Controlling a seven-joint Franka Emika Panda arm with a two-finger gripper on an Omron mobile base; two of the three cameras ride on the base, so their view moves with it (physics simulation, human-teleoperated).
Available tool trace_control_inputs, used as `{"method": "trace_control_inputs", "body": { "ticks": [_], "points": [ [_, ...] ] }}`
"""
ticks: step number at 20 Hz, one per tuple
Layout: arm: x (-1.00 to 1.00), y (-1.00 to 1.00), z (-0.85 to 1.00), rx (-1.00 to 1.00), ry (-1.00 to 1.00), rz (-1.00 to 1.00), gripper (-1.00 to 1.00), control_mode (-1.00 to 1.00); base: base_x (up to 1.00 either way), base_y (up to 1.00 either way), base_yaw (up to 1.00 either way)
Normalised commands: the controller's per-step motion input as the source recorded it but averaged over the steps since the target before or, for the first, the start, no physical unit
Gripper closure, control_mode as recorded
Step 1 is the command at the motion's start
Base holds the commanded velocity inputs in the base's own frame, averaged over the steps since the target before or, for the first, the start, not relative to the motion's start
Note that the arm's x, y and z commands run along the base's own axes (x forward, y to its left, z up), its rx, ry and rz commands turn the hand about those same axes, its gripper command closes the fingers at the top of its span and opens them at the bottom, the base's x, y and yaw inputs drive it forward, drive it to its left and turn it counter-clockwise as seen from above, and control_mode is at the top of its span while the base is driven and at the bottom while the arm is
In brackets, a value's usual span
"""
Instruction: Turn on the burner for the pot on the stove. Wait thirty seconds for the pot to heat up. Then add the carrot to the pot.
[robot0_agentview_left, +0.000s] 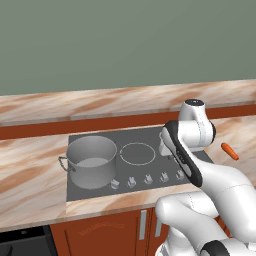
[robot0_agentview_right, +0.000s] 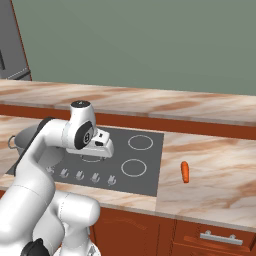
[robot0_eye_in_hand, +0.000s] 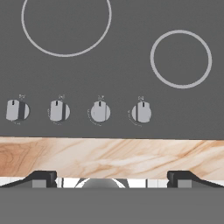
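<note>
So my arm's bent over the stove (robot0_agentview_left: 150, 172), hand pointing down above the knobs (robot0_eye_in_hand: 99, 111), and my gripper (robot0_eye_in_hand: 112, 177) is spread wide open with nothing in it. The pot (robot0_agentview_left: 92, 161) is grey, sitting on the left burner. The carrot (robot0_agentview_right: 185, 171) lies on the counter (robot0_agentview_right: 210, 175) to the stove's right. Tiny marks above the knobs, too small to read.

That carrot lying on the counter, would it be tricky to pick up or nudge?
The carrot is a small tapered stick lying flat on the marble counter, so a nudge would probably roll it in a curve. It looks stiff and likely light for the open gripper. Its narrowing end might slip between the fingers.
</note>
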Motion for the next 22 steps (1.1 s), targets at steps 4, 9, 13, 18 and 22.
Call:
{"method": "trace_control_inputs", "body": {
  "ticks": [4, 9, 13, 18, 22],
  "points": [
    [0.0, 0.0, 0.0, 0.0, 0.0, 0.0, -1.0, -1.0, 0.0, 0.0, 0.0],
    [0.0, 0.0, 0.0, 0.0, 0.0, 0.0, -1.0, -1.0, 0.0, 0.0, 0.0],
    [0.0, 0.0, 0.0, 0.0, 0.0, 0.0, -1.0, -1.0, 0.0, 0.0, 0.0],
    [0.0, 0.0, 0.0, 0.0, 0.0, 0.0, -1.0, -1.0, 0.0, 0.0, 0.0],
    [0.0, 0.0, 0.0, 0.0, 0.0, 0.0, -1.0, -1.0, 0.0, 0.0, 0.0]
  ]
}}
